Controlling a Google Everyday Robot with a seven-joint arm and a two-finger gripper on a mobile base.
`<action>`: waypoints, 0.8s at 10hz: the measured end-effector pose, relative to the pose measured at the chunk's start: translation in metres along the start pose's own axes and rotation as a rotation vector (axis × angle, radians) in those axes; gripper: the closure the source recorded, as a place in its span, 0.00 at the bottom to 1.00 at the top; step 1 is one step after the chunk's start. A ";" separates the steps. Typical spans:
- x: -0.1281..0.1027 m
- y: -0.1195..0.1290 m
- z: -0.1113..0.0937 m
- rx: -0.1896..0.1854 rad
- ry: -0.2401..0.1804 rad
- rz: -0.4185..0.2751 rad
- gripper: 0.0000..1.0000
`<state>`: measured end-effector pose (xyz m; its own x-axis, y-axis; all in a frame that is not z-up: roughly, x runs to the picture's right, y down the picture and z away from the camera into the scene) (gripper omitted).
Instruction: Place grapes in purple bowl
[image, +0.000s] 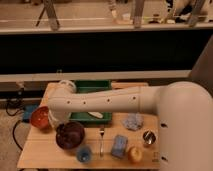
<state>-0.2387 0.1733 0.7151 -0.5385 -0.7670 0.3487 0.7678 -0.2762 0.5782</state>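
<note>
The arm (130, 102), white and thick, fills the right side and reaches left across the wooden surface (47, 150). Its wrist end bends down near the surface's left part, and the pincer (59, 119) sits below that bend, between the orange bowl and the tray, just above the purple bowl's far rim. Whether it is released or clenched I cannot tell, since the wrist hides most of it.

Behind the arm lies a green tray (92, 87), partly covered; a pale long item (96, 115) rests at its near edge.

The purple bowl (70, 135) stands on the left half of the surface, in front of the tray and just right of the orange bowl (40, 118), the two nearly touching. Its inside looks dark; the grapes cannot be made out there or anywhere else in view.

To the right of the tray sits a crumpled grey-blue cloth (133, 121). Near the front edge stands a blue block (119, 146), with a yellow round fruit (134, 154) just beside it on the right. A small blue cup (84, 153) stands in front of the purple bowl. A metal cup (148, 137) stands by the arm's base. A fork (101, 141) lies between the blue cup and the block, pointing away from the front edge.
</note>
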 end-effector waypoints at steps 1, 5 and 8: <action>-0.001 0.004 -0.001 -0.001 0.002 0.008 0.96; -0.005 0.010 -0.003 0.006 0.006 0.015 0.96; -0.008 0.012 -0.004 0.014 0.008 0.017 0.96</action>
<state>-0.2240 0.1735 0.7157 -0.5226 -0.7762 0.3527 0.7719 -0.2552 0.5823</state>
